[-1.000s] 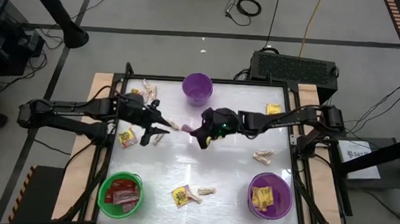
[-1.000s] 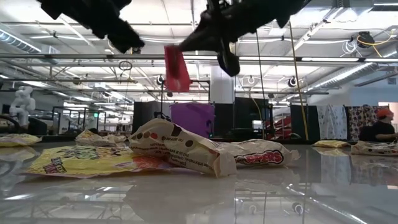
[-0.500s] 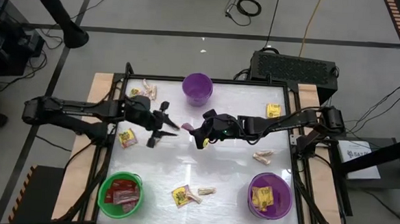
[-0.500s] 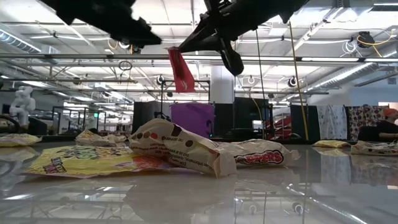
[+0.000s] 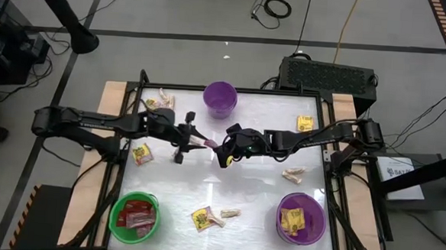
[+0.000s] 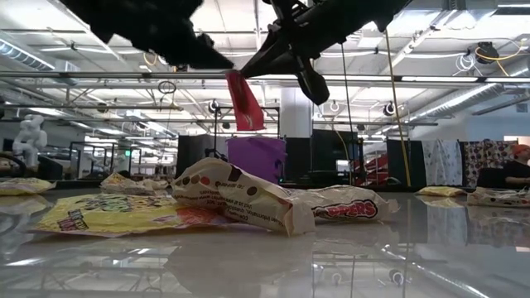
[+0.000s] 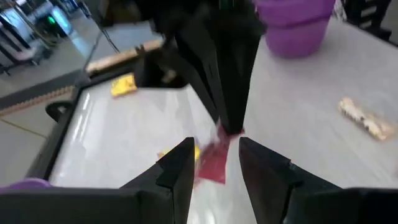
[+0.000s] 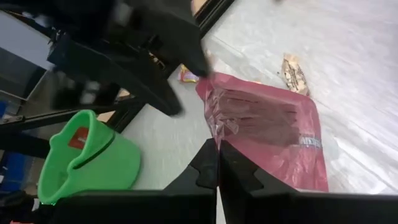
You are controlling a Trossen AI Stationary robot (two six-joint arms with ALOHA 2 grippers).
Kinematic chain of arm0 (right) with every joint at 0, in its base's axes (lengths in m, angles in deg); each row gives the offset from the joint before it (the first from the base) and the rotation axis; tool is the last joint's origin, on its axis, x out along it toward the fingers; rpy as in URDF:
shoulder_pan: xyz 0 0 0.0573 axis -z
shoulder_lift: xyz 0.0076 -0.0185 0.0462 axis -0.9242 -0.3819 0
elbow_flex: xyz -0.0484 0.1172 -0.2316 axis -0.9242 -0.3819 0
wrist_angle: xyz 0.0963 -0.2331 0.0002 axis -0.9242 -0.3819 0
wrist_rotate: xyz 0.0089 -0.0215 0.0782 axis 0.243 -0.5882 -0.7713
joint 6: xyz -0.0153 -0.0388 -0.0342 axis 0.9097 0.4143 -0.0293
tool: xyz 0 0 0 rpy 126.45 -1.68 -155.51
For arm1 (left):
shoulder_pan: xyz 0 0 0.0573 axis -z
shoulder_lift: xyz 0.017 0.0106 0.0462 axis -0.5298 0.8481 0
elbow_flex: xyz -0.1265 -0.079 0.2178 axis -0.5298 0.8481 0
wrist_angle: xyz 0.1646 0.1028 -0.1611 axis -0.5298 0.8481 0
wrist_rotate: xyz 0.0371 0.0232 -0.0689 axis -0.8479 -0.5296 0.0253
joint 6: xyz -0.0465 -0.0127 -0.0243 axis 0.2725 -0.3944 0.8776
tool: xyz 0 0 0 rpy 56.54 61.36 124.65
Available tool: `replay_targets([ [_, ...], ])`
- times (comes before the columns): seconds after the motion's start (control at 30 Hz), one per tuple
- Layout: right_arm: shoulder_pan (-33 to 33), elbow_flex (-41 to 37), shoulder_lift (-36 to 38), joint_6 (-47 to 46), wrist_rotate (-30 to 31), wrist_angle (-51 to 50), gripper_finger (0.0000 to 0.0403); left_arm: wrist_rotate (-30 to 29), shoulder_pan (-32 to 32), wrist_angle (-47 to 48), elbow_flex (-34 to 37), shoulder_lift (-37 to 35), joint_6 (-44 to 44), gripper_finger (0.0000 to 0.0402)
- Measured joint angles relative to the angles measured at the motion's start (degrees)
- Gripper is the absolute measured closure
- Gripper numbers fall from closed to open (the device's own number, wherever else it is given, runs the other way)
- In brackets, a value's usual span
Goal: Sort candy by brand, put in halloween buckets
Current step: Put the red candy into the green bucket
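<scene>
A flat red candy packet (image 8: 267,130) hangs above the middle of the table, with my right gripper (image 5: 216,146) shut on it. My left gripper (image 5: 195,141) is open just left of it, its two fingers (image 7: 180,165) on either side of the packet's free end (image 7: 212,165). The green bucket (image 5: 134,216) with red packets inside stands near left. One purple bucket (image 5: 220,99) stands far centre. The other purple bucket (image 5: 301,218), with yellow packets inside, stands near right. My left gripper is right at the packet's free end; whether a finger touches it, I cannot tell. My right gripper pinches one edge of the red packet (image 8: 219,135) between its two shut fingers, coming from the table's right and slanting down. The packet (image 6: 246,103) hangs tilted, clear of the table.
Loose candy lies about: yellow packets (image 5: 141,154) (image 5: 305,122) (image 5: 201,217), and tan twisted pieces (image 5: 293,174) (image 5: 163,100) (image 5: 230,213). A raised dark frame (image 5: 325,146) borders the white tabletop.
My left gripper has moved toward the table's right edge, up to the red packet, sinking a little and rolling about its own axis. Its fingers have stayed open. The packet stays in my right gripper, clear of the table.
</scene>
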Motion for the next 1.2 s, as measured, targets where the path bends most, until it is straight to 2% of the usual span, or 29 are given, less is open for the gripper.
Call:
replay_targets([
  [0.23, 0.0, 0.0, 0.0, 0.16, -0.2, -0.39, 0.0403, -0.04, 0.63, -0.59, 0.0, 3.8, 1.97, 0.0267],
  [0.8, 0.0, 0.0, 0.0, 0.2, -0.22, -0.35, 0.0403, -1.35, 0.56, -1.28, 0.0, 3.94, 2.49, 0.0271],
  [0.93, 0.0, 0.0, 0.0, 0.2, -0.2, -0.33, 0.0403, -1.6, 0.56, -1.28, 0.0, 3.94, 2.45, 0.0298],
  [1.13, 0.07, 0.0, 0.0, 0.22, -0.2, -0.35, 0.0403, -1.6, 0.56, -1.24, 0.0, 3.94, 2.47, 0.0386],
  [1.2, 0.07, 0.0, 0.0, 0.22, -0.2, -0.35, 0.0403, -1.6, 0.56, -1.24, 0.0, 3.94, 2.45, 0.0389],
])
